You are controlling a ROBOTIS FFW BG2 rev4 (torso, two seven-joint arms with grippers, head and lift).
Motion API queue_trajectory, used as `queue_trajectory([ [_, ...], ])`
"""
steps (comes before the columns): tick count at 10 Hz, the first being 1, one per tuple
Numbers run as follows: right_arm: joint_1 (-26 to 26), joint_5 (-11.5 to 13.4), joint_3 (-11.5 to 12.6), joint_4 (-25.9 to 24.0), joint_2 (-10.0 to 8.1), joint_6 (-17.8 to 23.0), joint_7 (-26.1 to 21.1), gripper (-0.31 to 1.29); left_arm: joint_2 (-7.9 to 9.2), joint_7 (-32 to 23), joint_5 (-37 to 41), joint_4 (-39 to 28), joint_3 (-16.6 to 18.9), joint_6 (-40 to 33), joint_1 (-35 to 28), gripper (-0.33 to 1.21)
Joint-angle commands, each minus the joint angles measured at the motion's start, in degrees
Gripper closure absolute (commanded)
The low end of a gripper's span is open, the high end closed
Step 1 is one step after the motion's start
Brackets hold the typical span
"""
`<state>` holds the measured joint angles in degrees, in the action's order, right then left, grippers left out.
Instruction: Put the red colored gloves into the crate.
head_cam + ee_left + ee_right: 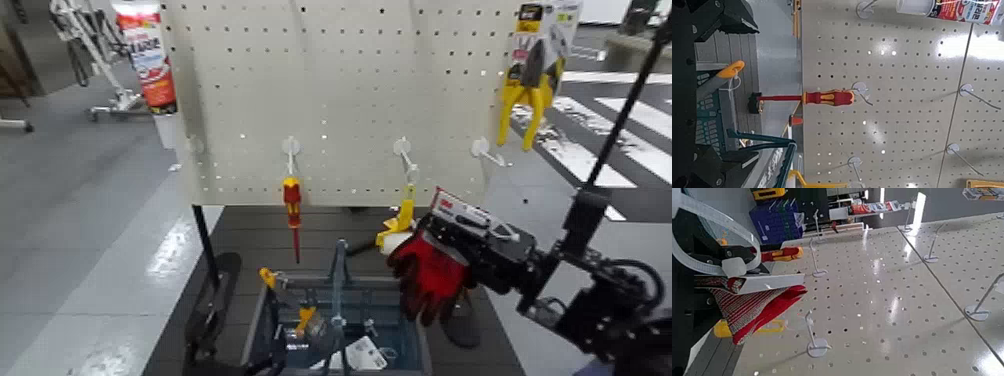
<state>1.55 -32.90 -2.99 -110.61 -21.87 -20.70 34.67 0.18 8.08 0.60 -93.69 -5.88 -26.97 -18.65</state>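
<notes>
Midair, red colored gloves with header card, dangling from right pincer

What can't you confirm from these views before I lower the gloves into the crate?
- Head view: the crate is cut off by the bottom edge; its near rim is unseen.
- Head view: the right gripper is partly covered by the red colored gloves, so finger contact is hidden.
- Right wrist view: gloves are cut off at the frame edge; no crate shows.
- Left wrist view: the left gripper shows only as dark shapes.

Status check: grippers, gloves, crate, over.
Right gripper shut on red gloves, held above crate rim. Left gripper low by crate. Crate already holds tools.
</notes>
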Motion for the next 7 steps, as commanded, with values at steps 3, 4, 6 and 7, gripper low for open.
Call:
queue_trajectory([
  [3, -0.23, -3.31, -5.44, 3.29, 1.48, 1.90, 0.13, 1.12, -5.89, -0.17, 0.20, 0.09, -0.80, 0.34, 0.29, 0.17],
  [4, -0.05, -3.92, -6.50, 4.70, 1.74, 3.13, 0.40, 1.12, -5.80, -0.26, 0.11, 0.09, -0.89, 0.43, 0.29, 0.17],
  [6, 0.39, -3.92, -8.17, 7.33, 2.36, 4.36, 1.10, 1.12, -5.80, -0.44, 0.20, 0.18, -1.15, 0.43, 0.37, 0.17],
  [7, 1.09, -3.92, -9.49, 9.53, 2.62, 5.50, 1.89, 1.12, -5.80, -0.52, 0.20, 0.18, -1.15, 0.43, 0.37, 0.17],
])
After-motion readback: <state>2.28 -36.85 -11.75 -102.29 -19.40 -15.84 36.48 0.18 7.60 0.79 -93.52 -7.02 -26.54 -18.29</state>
